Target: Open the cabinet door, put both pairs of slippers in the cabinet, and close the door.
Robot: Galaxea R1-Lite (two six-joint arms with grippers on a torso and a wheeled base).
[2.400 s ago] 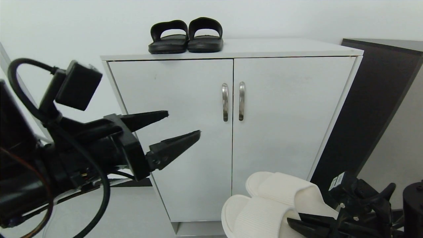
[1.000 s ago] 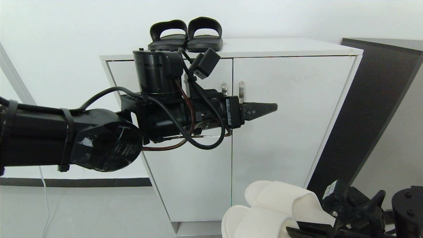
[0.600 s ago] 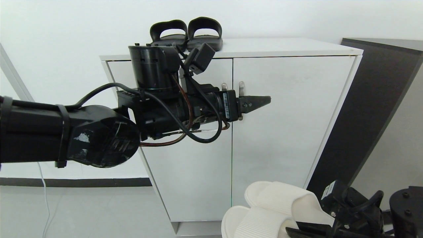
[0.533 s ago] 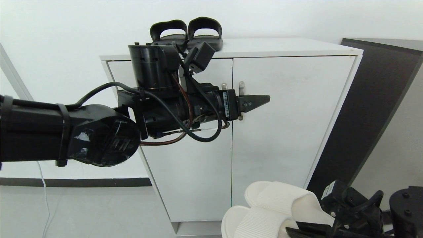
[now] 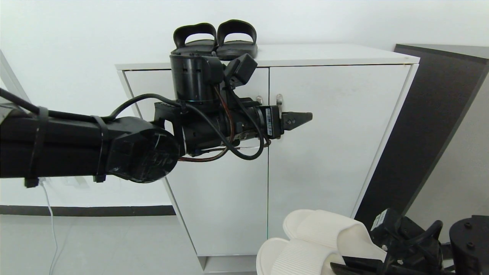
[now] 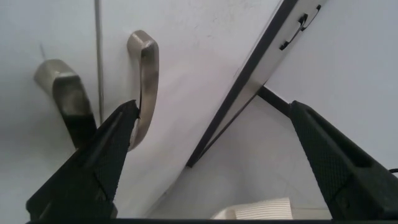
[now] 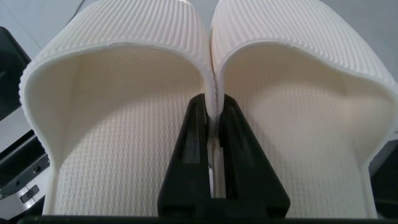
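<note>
Left arm brought up to the door handles, with both doors shut and neither pair stowed.
Nearest, the right gripper (image 7: 212, 109) holds its fingers pressed together on the adjoining inner walls of the white slippers (image 5: 317, 240), low before the cabinet (image 5: 336, 114); their heels are cut off at the head view's lower edge. Beyond, the left gripper (image 6: 212, 107), which was beside the cabinet's left edge 2.4 s ago, has crossed to the handles, fingers wide apart, one tip overlapping the right door's handle (image 6: 144, 74). Whether it touches the handle cannot be told. The head view shows this gripper edge-on, hiding both handles' lower parts. Opening is judged only at the approach. Farthest, the black slippers (image 5: 216, 38) sit on the cabinet top, heels partly hidden by the wrist.
</note>
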